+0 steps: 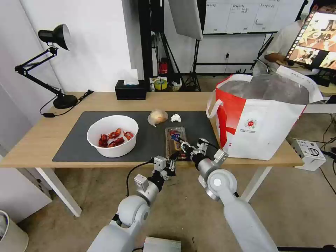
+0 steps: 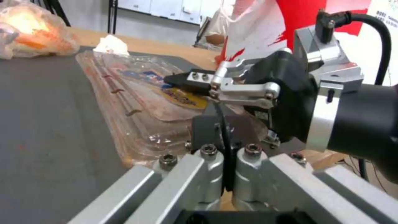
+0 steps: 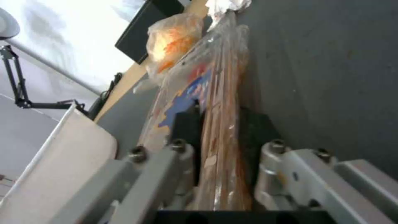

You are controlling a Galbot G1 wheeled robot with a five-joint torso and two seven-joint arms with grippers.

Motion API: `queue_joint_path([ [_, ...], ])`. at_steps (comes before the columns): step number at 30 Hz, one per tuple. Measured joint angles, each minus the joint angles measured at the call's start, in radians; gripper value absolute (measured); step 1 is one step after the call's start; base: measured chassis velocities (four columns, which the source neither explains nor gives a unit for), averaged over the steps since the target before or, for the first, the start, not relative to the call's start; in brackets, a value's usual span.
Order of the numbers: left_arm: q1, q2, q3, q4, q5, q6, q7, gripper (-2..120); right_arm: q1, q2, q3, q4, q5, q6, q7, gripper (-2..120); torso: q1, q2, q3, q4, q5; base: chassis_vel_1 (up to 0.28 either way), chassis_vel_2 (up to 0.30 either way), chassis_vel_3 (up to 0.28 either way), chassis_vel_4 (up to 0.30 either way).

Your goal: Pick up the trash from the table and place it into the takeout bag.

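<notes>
Worktop [image 1: 42, 140]: light wood, dark mat [image 1: 73, 136] across its middle; bare wood strip along the near edge.
Tray [image 1: 174, 138]: clear plastic, on the mat near its front edge, between bowl and bag.
Right end effector [image 1: 181, 142]: closing on the tray, one finger [image 3: 186, 124] on either side of the tray's edge.
Left end effector [image 1: 170, 167]: at the worktop's near edge just before the tray, fingers [image 2: 207, 137] together, gripping nothing.
Bowl [image 1: 112, 135]: white, red shells inside, left part of the mat, open mat around it.
Lump [image 1: 157, 116]: tan, film-wrapped, behind the tray.
Tissue wad [image 1: 175, 117]: just beside the lump.
Bag [image 1: 266, 119]: white and red, mouth open, at the worktop's right end.
</notes>
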Motion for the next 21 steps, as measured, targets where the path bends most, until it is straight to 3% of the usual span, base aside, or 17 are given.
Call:
queue_joint_path([
  [3,0.004,-0.002,-0.001,0.000,0.001,0.000,0.000,0,-0.001,0.003,0.002,-0.002,-0.001,0.000,0.001,0,0.000,0.000,0.000,0.0000,0.0000,0.000,0.000,0.000,0.000],
  [15,0.006,-0.017,-0.018,0.000,0.002,0.000,-0.001,0,0.001,0.019,0.008,-0.007,-0.012,0.001,0.009,0,0.000,0.000,0.000,0.0000,0.0000,0.000,0.000,0.000,0.000],
  [18,0.004,-0.021,-0.054,-0.012,-0.009,0.000,-0.010,7,0.002,0.024,0.009,-0.006,-0.014,0.001,0.013,0,0.000,0.000,0.000,0.0000,0.0000,0.000,0.000,0.000,0.000],
  [21,0.007,-0.008,-0.103,-0.050,-0.050,0.013,-0.025,25,-0.003,0.018,0.010,0.004,-0.015,0.001,0.013,0,0.000,0.000,0.000,0.0001,0.0000,0.000,0.000,0.000,0.000],
])
